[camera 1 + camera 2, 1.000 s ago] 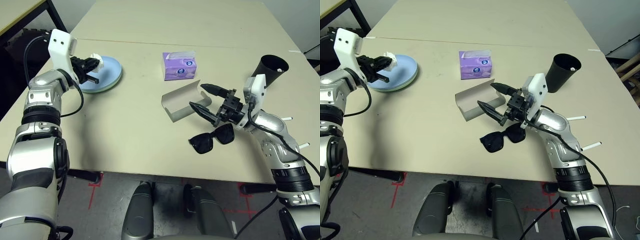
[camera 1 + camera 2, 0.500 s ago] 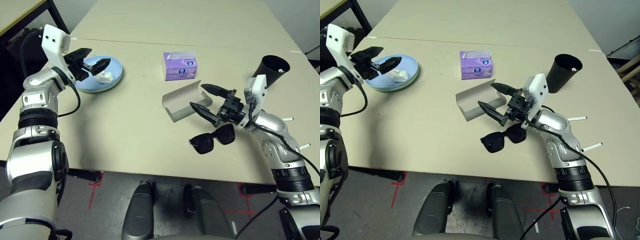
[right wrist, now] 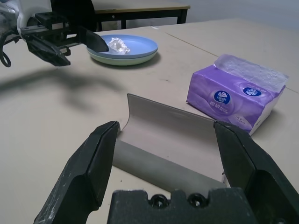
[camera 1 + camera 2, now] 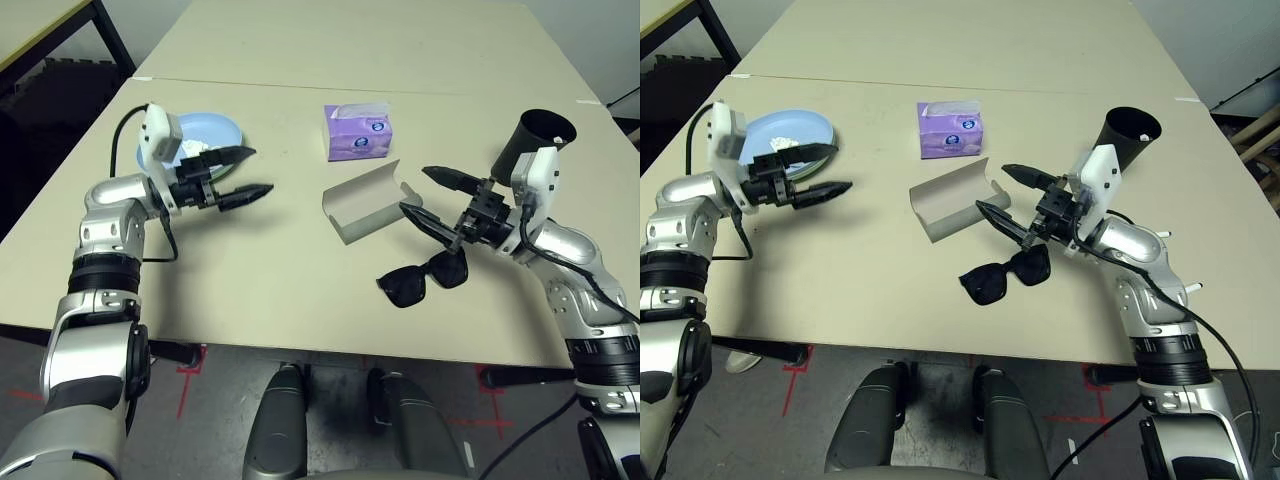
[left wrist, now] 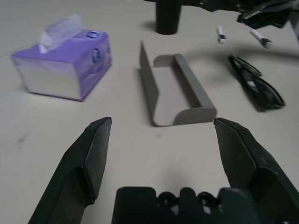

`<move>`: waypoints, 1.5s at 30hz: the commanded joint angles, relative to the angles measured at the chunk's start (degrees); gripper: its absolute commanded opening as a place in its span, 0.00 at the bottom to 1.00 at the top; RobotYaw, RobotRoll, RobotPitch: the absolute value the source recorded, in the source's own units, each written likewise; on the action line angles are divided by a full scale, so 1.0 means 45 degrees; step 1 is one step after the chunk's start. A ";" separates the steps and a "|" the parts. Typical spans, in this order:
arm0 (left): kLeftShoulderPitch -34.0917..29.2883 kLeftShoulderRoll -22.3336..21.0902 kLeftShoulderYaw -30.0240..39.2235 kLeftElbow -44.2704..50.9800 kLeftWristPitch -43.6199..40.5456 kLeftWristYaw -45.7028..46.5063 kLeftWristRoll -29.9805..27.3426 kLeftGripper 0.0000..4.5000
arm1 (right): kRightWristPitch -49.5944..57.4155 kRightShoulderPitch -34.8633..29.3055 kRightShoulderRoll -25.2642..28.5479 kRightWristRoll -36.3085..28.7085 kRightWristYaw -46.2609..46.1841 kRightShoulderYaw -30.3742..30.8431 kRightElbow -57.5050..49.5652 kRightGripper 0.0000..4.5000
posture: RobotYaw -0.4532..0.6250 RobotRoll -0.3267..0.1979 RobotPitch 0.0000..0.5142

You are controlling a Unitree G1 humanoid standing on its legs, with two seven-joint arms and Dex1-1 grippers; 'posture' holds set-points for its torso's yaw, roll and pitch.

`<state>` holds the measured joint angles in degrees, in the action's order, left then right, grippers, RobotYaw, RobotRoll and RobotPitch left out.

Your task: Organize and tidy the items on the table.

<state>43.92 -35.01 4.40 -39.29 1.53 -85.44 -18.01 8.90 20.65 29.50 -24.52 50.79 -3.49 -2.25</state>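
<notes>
A crumpled white tissue [image 4: 196,150] lies on the light blue plate [image 4: 215,128], which is stacked on a pale green plate [image 3: 122,58] at the table's [image 4: 250,270] left. My left gripper [image 4: 256,170] hangs open and empty just right of the plates, pointing at the open grey glasses case [image 4: 364,203] in the middle. Black sunglasses [image 4: 424,279] lie in front of the case. My right gripper [image 4: 418,190] is open and empty at the case's right end, above the sunglasses. The black cup [image 4: 536,139] stands behind it. Small white sticks [image 5: 221,35] lie near the cup.
A purple tissue box [image 4: 357,131] stands behind the glasses case. Bare tabletop stretches between the plates and the case and along the front edge. A second table [image 4: 360,40] adjoins at the back.
My left gripper opened and dropped the tissue onto the blue plate, then swung right and back toward me off the plates. My right gripper drifted slightly to the right, still open.
</notes>
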 commanded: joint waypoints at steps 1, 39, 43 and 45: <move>-0.0320 0.0137 -0.0436 0.0573 0.0237 -0.0929 -0.0154 0.99 | 0.0217 -0.0078 0.0398 -0.0190 0.0231 -0.0332 -0.0214 1.00 | 0.54 0.62 0.44; -0.2838 0.0883 -0.1370 0.4306 0.0983 -0.0820 -0.0896 0.99 | 0.0500 0.3351 0.4180 0.4581 0.4081 0.4600 -0.1161 1.00 | 0.56 0.62 0.45; -0.2870 0.0986 -0.1383 0.4662 0.0926 -0.0846 -0.1167 0.99 | 0.0119 0.3755 0.4347 0.5183 0.4720 0.4959 -0.1325 1.00 | 0.57 0.62 0.45; -0.2910 0.1026 -0.1417 0.4843 0.0884 -0.0783 -0.1216 0.99 | -0.0002 0.3878 0.4491 0.5332 0.5110 0.5045 -0.1450 1.00 | 0.57 0.62 0.45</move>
<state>31.81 -30.45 -1.14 -19.90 5.09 -88.39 -22.98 9.84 37.71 48.73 -1.25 71.96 18.03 -7.56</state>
